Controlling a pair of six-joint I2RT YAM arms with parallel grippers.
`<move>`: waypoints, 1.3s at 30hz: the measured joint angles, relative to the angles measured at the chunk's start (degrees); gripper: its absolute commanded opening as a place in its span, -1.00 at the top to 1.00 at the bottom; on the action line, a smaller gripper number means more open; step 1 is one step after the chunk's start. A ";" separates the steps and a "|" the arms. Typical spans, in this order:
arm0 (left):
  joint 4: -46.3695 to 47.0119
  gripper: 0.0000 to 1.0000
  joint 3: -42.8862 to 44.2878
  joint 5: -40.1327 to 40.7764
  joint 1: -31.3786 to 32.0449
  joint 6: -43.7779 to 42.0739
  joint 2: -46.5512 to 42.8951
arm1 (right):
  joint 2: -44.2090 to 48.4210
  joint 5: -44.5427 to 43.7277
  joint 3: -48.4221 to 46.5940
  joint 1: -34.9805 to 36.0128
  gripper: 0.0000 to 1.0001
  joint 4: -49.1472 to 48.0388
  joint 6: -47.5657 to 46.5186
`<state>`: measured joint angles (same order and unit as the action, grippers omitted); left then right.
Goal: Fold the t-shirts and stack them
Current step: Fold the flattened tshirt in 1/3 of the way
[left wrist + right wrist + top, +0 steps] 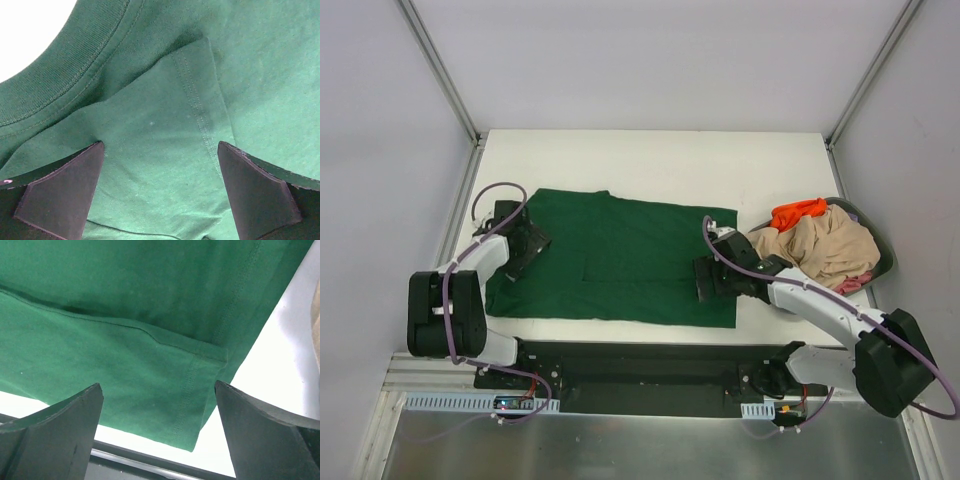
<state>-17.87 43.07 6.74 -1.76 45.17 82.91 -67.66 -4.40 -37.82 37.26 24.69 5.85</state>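
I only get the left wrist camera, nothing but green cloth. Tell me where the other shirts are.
Observer: The beige shirt, orange shirt and a bit of pink shirt are heaped in the dark basket at the right side of the table.
Operator: Report the right claw.
Observer: The right claw is open above the right end of the green shirt, over a hemmed corner, gripping nothing.
Operator: Locate my own claw.
Observer: From above, the left claw is at the shirt's left end; the shirt lies flat between the arms.
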 measured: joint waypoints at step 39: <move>-22.47 -0.76 62.51 6.05 1.75 -15.26 34.60 | -22.47 2.69 -28.72 -11.61 -0.92 1.92 -6.51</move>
<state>-40.34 105.58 12.80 -0.01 29.91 117.51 -90.13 -1.72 -66.54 25.65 26.61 -0.67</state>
